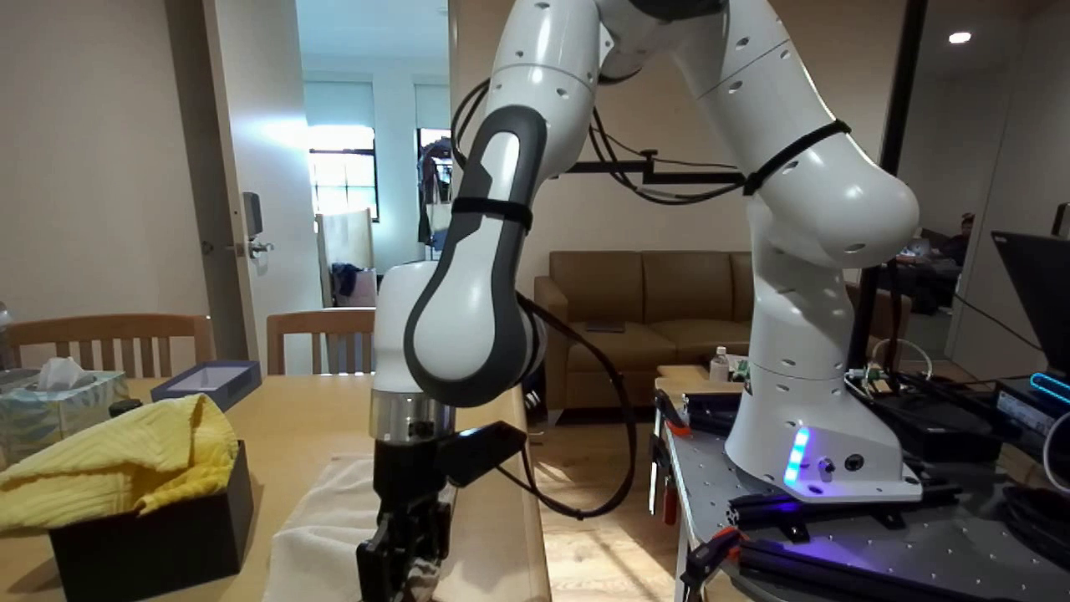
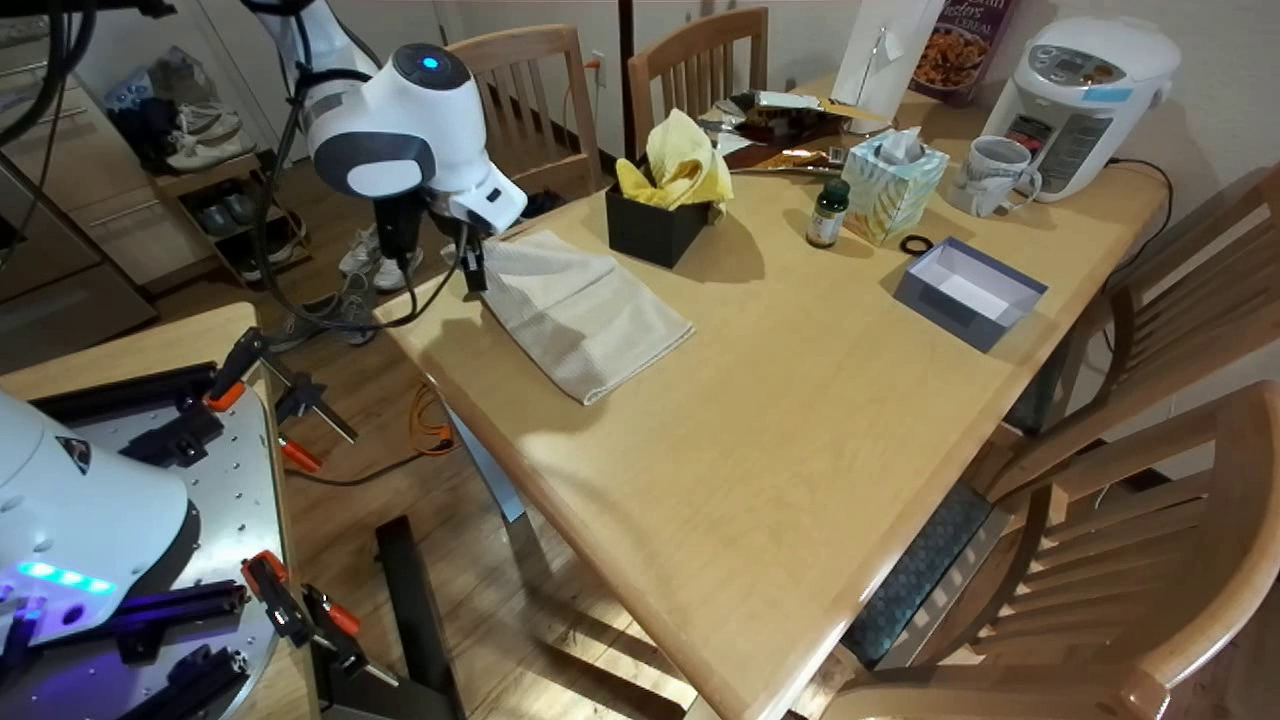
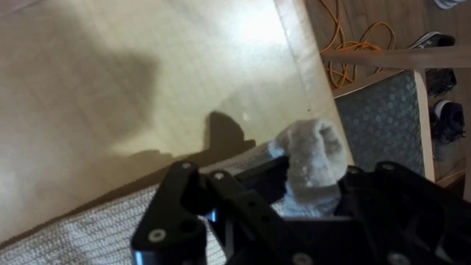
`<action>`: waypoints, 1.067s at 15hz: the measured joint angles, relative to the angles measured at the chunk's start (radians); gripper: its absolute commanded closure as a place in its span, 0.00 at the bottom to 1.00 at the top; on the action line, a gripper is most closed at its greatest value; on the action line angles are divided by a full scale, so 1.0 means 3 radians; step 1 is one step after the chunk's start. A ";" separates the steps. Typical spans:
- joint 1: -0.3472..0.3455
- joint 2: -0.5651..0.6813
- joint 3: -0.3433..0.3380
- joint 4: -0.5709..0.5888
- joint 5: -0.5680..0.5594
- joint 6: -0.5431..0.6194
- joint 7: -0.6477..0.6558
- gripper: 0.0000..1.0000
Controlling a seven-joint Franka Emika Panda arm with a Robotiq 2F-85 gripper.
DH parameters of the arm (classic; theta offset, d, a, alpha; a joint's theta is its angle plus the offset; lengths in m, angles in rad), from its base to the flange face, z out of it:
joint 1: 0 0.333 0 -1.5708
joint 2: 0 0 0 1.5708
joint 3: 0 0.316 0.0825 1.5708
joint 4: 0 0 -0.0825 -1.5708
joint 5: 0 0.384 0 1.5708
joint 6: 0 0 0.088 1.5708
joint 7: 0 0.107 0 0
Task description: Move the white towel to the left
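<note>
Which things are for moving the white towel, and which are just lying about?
For the job:
white towel
gripper, holding a bunched-up bit of the towel

Just lying about:
yellow cloth, poking out of a black box
tissue box
little bottle
mug
blue-grey open box

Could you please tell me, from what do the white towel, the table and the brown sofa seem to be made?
White towel: soft textile, perhaps cotton, matte; the wrist view shows ribbed texture and bunching.
Table: pale wood or wood-look laminate, satin; faint grain and a bright reflection show in the wrist view.
Brown sofa: leather or imitation, undecidable here; smooth with faint sheen.
</note>
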 measured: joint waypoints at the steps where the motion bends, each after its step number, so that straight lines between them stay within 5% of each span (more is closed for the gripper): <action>1: 0.0018 0.0005 0.0035 0.0000 0.0020 0.0004 0.0056 1.00; 5: 0.0065 0.0058 0.0126 0.0004 0.0053 0.0004 0.0180 1.00; 6: 0.0066 0.0082 0.0138 0.0008 0.0056 0.0004 0.0184 0.75; 16: 0.0045 0.0204 0.0161 0.0077 0.0057 -0.0027 0.0184 0.18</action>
